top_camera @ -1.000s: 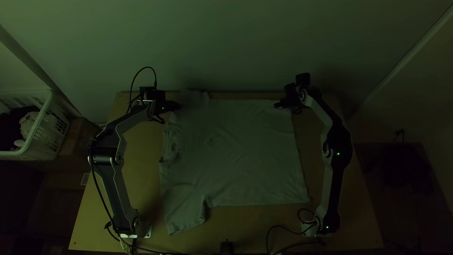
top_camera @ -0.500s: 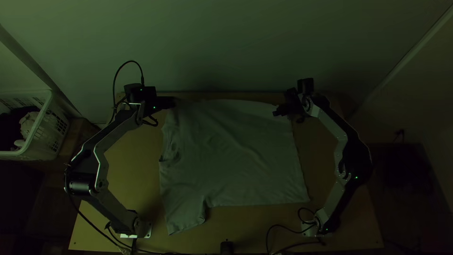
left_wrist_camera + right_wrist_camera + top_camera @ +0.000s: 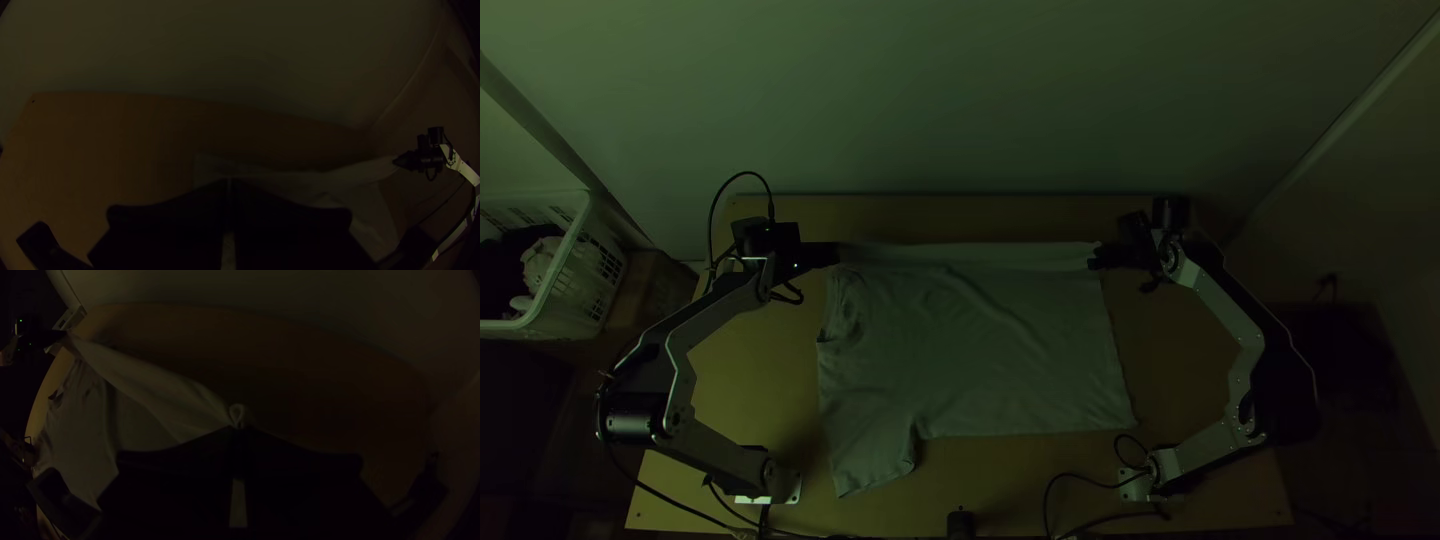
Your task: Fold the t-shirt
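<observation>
L gripper: closed, pinching tee on side twd table's far edge.
R gripper: closed, same side, other end.
Tee: mid-table.
Feel: prob. light, limp; my ends-hold shd curb sag.

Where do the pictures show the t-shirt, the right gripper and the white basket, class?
T-shirt (image 3: 980,360): top view, on the middle of its body.
Right gripper (image 3: 239,430): right wrist view, midway between its fingertips.
White basket (image 3: 575,315): top view, on its side wall.
</observation>
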Motion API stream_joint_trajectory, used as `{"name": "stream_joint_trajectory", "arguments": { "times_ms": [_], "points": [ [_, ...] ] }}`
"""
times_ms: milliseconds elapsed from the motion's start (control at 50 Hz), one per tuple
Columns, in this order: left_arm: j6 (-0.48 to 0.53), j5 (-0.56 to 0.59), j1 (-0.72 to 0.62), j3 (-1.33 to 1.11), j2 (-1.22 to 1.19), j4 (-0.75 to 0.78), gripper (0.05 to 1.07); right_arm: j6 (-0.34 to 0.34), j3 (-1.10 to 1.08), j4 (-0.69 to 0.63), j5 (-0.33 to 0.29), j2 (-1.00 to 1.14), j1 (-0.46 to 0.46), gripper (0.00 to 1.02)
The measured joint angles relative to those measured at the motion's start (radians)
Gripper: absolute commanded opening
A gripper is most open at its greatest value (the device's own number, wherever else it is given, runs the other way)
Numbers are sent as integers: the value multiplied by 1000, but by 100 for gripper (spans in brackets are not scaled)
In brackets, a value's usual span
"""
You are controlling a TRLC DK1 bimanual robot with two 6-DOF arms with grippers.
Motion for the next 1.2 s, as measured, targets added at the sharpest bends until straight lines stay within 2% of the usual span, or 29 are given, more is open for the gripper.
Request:
{"name": "stream_joint_trajectory", "arguments": {
  "times_ms": [540,580,660,840,880,920,960,1000,1040,1060,1100,1120,1200],
  "points": [
    [23,11,-27,-224,-152,4,8,0,-235,88,-6,-37,-1,2],
    [26,11,-27,-237,-152,4,8,0,-246,99,-6,-37,-1,6],
    [39,11,-27,-258,-152,4,8,0,-258,113,-6,-37,-1,20],
    [49,11,-26,-271,-152,8,9,0,-262,126,-6,-37,1,21],
    [52,11,-26,-277,-152,10,16,0,-262,127,-6,-37,1,21],
    [52,11,-26,-284,-152,11,26,0,-264,127,-6,-36,1,29],
    [52,11,-26,-292,-152,11,32,0,-266,127,-6,-36,1,46],
    [52,11,-26,-300,-152,11,40,0,-269,130,-6,-35,1,69],
    [52,11,-27,-308,-153,11,55,0,-272,131,-6,-33,1,94],
    [52,11,-27,-313,-153,11,68,0,-275,133,-5,-32,0,100],
    [52,11,-27,-321,-157,11,99,1,-278,132,-5,-31,0,99],
    [52,11,-27,-324,-159,10,104,2,-278,132,-5,-31,0,99],
    [52,10,-27,-330,-177,10,103,8,-279,130,-5,-30,-1,99]
  ]
}}
